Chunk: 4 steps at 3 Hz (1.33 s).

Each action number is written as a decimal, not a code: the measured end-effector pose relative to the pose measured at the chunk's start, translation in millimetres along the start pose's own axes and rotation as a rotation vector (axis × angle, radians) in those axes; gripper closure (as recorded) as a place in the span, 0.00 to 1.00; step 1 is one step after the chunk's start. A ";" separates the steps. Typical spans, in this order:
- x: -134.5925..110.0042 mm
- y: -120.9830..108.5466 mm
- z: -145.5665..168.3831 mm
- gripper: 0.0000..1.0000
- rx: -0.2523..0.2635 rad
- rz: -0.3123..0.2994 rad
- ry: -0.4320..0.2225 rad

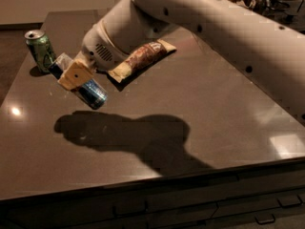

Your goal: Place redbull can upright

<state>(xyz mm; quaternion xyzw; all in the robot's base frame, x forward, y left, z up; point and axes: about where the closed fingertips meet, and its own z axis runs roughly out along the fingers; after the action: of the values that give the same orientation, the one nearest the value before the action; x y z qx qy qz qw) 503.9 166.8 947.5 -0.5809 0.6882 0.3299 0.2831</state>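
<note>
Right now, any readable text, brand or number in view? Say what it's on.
None readable.
redbull can, tilted in the hand above the left side of the table: print blurred.
green can, upright at far left: pale markings illegible.
snack packet behind the hand: print illegible.

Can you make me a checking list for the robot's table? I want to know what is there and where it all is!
Surface: dark brown glossy table, with the arm's shadow on it.
Job's things: slim blue and silver redbull can, tilted and held off the table, not upright yet.
Clutter: green metal can with pale markings standing upright at the far left; brown and yellow snack bag lying flat beyond the gripper.
Grippers: two-finger gripper above the table's left side, shut on the redbull can.
Cables: nothing seen.
Surroundings: drawer fronts under the table's front edge; dark things at the top right, too unclear to name.
</note>
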 end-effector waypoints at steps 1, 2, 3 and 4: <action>-2.1 -4.7 -18.7 1.00 0.004 -0.029 -0.193; -6.3 -6.2 -26.8 1.00 0.001 -0.065 -0.340; -5.6 -5.6 -31.1 1.00 0.054 -0.101 -0.429; -1.5 -7.0 -30.8 1.00 0.132 -0.114 -0.477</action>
<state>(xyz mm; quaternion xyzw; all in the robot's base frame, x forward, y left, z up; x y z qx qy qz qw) 510.9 142.9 967.0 -0.5048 0.5880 0.3955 0.4930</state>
